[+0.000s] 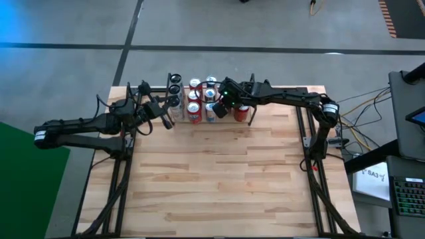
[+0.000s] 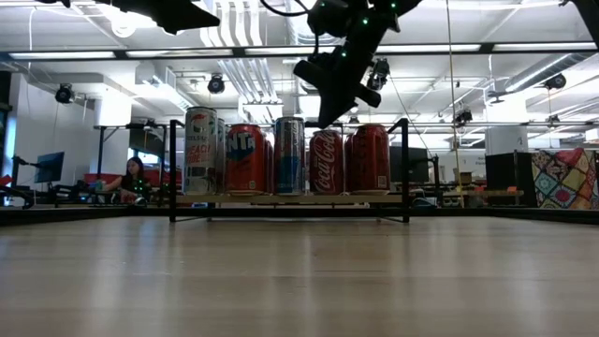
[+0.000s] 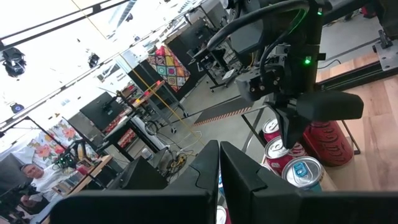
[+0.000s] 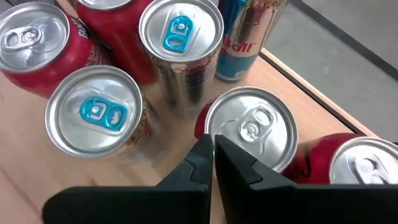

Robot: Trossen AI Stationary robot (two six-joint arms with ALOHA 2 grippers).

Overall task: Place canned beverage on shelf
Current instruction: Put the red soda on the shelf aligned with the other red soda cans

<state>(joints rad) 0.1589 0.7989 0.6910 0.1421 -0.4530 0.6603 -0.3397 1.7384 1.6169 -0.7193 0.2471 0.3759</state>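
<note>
Cylindrical aluminium cans (image 2: pixel 281 155) are ranked on the thin black rod shelf (image 2: pixel 404 168) at the table's far edge. Jaws pressed together, the right gripper (image 1: pixel 222 105) is poised above them; the left gripper (image 1: pixel 167 118), likewise closed, is held alongside.

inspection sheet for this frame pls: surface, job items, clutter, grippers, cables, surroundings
Surface: light wooden table, bare in front of the cans.
Job's things: shelf of thin black rods at the table's far edge, holding a group of cans, all upright: red ones, a Coca-Cola can, slim silver ones with blue tabs.
Clutter: nothing seen.
Grippers: right gripper shut, empty, above the cans at the right end of the group; left gripper shut, empty, at the left end of the shelf.
Cables: cables on the floor to the table's right.
Surroundings: person seated far behind; keyboard at right; grey floor.
</note>
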